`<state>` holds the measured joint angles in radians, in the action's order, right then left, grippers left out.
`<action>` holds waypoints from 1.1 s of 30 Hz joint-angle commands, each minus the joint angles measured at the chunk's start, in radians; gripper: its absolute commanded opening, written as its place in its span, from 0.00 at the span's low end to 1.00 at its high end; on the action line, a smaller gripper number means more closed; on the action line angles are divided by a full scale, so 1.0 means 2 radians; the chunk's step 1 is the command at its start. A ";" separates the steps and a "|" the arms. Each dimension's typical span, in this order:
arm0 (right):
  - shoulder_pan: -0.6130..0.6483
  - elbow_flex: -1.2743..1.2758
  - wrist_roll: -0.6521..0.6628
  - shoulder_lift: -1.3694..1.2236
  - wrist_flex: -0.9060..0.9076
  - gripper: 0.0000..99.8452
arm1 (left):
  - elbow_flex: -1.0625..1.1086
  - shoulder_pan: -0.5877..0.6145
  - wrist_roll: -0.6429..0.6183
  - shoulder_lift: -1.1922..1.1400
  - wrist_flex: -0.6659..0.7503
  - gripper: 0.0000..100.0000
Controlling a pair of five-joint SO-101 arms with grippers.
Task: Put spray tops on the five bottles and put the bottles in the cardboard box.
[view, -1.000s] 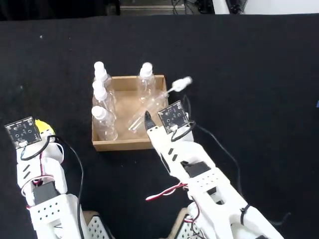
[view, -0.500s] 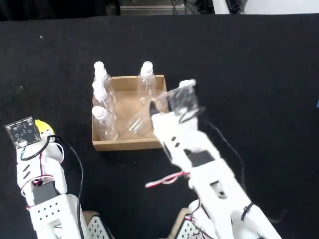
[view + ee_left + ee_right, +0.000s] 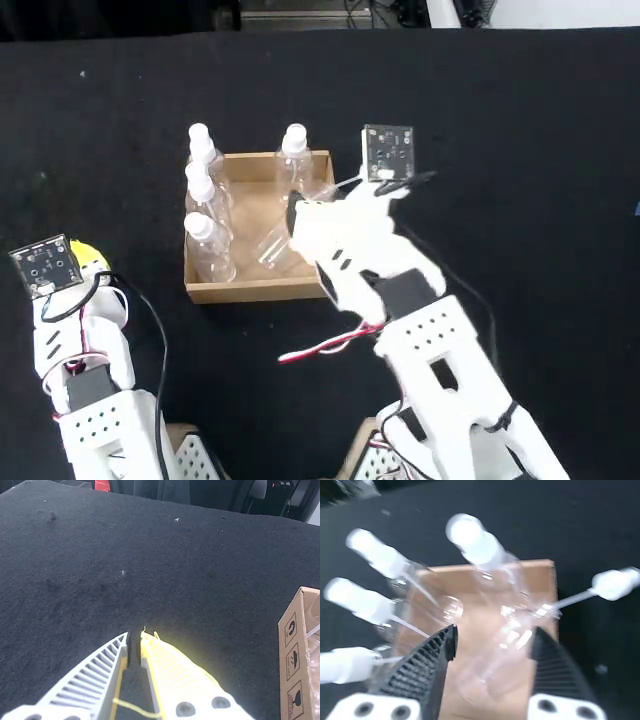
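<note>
In last sec right gripper has swung up-frame over right wall of cardboard box; jaws part open, empty, above 5th bottle, tilted inside, unmoved. Its spray top sticks out, prob unseated. Idle left gripper pinched closed, lower left.

Four capped bottles upright in cardboard box; fifth bottle lying slanted (spray top past rim).
</note>
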<state>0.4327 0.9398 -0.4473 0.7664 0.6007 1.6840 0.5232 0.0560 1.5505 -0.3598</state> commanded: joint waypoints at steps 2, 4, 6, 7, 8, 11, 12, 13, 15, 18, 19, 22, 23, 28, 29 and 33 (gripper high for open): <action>0.025 0.017 -0.015 0.017 -0.045 0.22 | 0.011 -0.006 -0.004 0.001 -0.002 0.03; 0.026 0.023 -0.016 0.017 -0.044 0.31 | 0.011 -0.006 -0.004 0.001 0.000 0.03; 0.026 0.026 -0.037 0.017 -0.044 0.38 | 0.011 -0.006 -0.004 0.001 0.000 0.03; 0.026 0.026 -0.054 0.016 -0.044 0.41 | 0.011 -0.006 -0.004 0.001 0.000 0.03; 0.026 0.026 -0.068 0.016 -0.044 0.42 | 0.011 -0.006 -0.004 0.001 0.000 0.03; 0.041 0.017 -0.087 0.001 -0.048 0.38 | 0.011 -0.006 -0.004 0.002 0.000 0.03; 0.050 0.011 -0.086 -0.007 -0.048 0.37 | 0.011 -0.006 -0.004 0.002 0.000 0.03; 0.059 0.004 -0.087 -0.016 -0.048 0.35 | 0.011 -0.006 -0.004 0.002 0.000 0.03; 0.068 -0.012 -0.087 -0.037 -0.045 0.34 | 0.011 -0.006 -0.004 0.002 0.000 0.03; 0.064 -0.023 -0.102 -0.058 -0.045 0.34 | 0.011 -0.006 -0.004 0.002 0.000 0.03; 0.060 -0.023 -0.116 -0.060 -0.045 0.34 | 0.011 -0.006 -0.004 0.002 0.000 0.03; 0.051 -0.023 -0.128 -0.066 -0.045 0.34 | 0.011 -0.006 -0.004 0.002 0.000 0.03; 0.049 -0.024 -0.128 -0.068 -0.045 0.34 | 0.011 -0.006 -0.004 0.002 0.000 0.03; 0.050 -0.034 -0.132 -0.085 -0.045 0.34 | 0.011 -0.006 -0.004 0.002 0.000 0.03; 0.049 -0.040 -0.133 -0.092 -0.045 0.34 | 0.011 -0.006 -0.004 0.002 0.000 0.03; 0.049 -0.064 -0.133 -0.136 -0.038 0.34 | 0.011 -0.006 -0.004 0.002 0.000 0.03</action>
<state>0.5493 0.9091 -0.7050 0.5639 0.5409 1.6840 0.5232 0.0560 1.5505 -0.3598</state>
